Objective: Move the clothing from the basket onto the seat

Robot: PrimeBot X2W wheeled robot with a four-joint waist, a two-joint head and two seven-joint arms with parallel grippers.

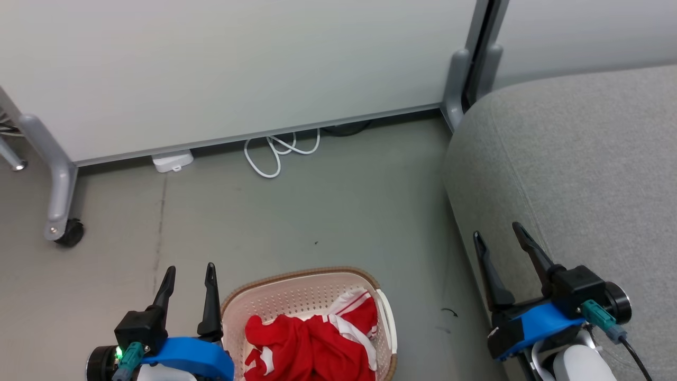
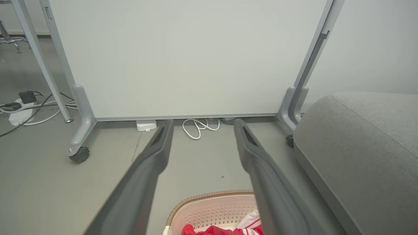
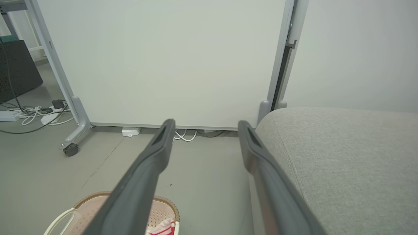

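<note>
There, bottom centre of the head view: the clothing (image 1: 312, 344), a red-and-white heap in the basket (image 1: 296, 301), no clear long axis. Just to its left, the left gripper (image 1: 190, 267), jaws wide and empty, likely the nearer. Farther off at lower right, by the seat (image 1: 582, 159), the right gripper (image 1: 497, 229), likewise spread, holding nothing.

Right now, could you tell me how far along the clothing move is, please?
Nothing looks done yet: the red and white clothing lies bunched in the basket, and the visible part of the seat bears none. Nothing is in hand: the left gripper and the right gripper both stand open and empty. All the moving is left.
</note>
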